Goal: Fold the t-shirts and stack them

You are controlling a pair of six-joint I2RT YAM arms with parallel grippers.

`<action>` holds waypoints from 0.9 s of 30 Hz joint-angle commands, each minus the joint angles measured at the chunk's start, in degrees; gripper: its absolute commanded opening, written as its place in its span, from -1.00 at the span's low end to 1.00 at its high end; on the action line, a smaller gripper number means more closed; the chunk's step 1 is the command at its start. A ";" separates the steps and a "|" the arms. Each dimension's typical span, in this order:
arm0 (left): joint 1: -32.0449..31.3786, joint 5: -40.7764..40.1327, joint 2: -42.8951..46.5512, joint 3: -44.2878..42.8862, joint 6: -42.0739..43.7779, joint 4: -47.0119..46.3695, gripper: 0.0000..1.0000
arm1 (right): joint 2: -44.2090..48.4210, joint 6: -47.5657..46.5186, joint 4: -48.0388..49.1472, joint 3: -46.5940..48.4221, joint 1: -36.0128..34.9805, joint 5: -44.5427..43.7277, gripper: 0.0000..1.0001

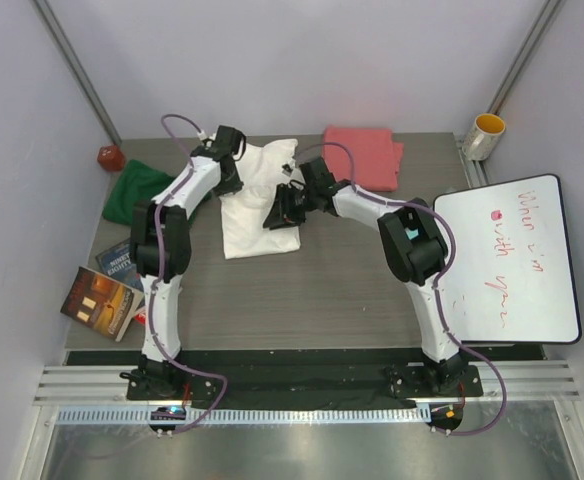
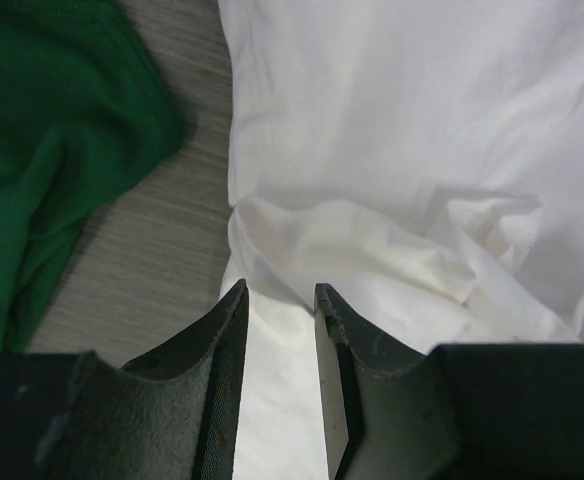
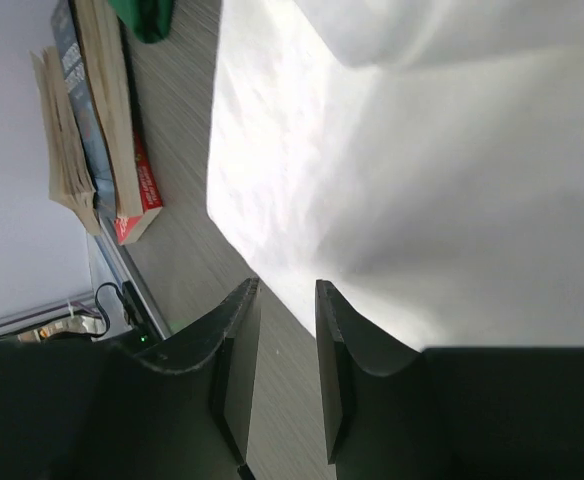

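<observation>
The large white t-shirt (image 1: 252, 215) lies spread and partly folded at the table's middle. My left gripper (image 1: 230, 170) is at its upper left edge. In the left wrist view its jaws (image 2: 277, 290) stand apart over a rumpled fold of the white t-shirt (image 2: 402, 130), with cloth showing in the gap. My right gripper (image 1: 275, 215) hovers over the shirt's right side. Its jaws (image 3: 287, 285) are open, with bare table between them and the white t-shirt's edge (image 3: 372, 170) just beyond. The dark green t-shirt (image 1: 137, 190) (image 2: 52, 130) lies crumpled at the left. The coral-pink t-shirt (image 1: 364, 155) sits folded at the back.
Three books (image 1: 102, 290) (image 3: 92, 130) lie at the table's left front edge. A small red object (image 1: 110, 156) sits at the back left, a yellow mug (image 1: 487, 135) at the back right. A whiteboard (image 1: 507, 260) overhangs the right side.
</observation>
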State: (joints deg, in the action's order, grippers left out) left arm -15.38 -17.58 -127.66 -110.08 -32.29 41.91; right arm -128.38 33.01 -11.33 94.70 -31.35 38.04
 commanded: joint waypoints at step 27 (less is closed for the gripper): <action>-7.83 8.00 11.99 30.19 -4.71 -12.91 -0.43 | -19.54 -2.78 -2.46 31.50 3.58 -7.46 -0.33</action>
State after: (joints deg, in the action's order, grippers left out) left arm -22.37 -10.13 -115.52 -81.78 -35.24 30.20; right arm -146.50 30.09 -14.33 120.90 -29.02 32.60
